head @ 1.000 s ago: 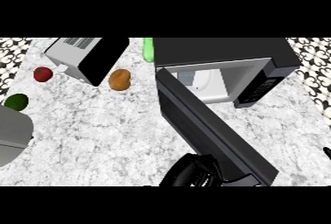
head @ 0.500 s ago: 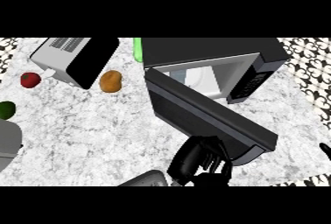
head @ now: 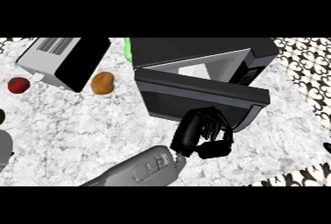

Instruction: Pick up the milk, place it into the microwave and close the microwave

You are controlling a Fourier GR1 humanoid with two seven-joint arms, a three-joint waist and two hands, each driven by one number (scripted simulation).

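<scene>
On marbled counter [head: 77, 127] — microwave [head: 200, 65], toaster [head: 65, 61]

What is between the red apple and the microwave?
In the head view, an orange-brown potato and the dark end of the toaster lie on the counter between the red apple and the microwave.

The marbled counter [head: 77, 127] carries a microwave [head: 200, 74], toaster [head: 61, 61], potato [head: 102, 83] and apple [head: 19, 85].
</scene>
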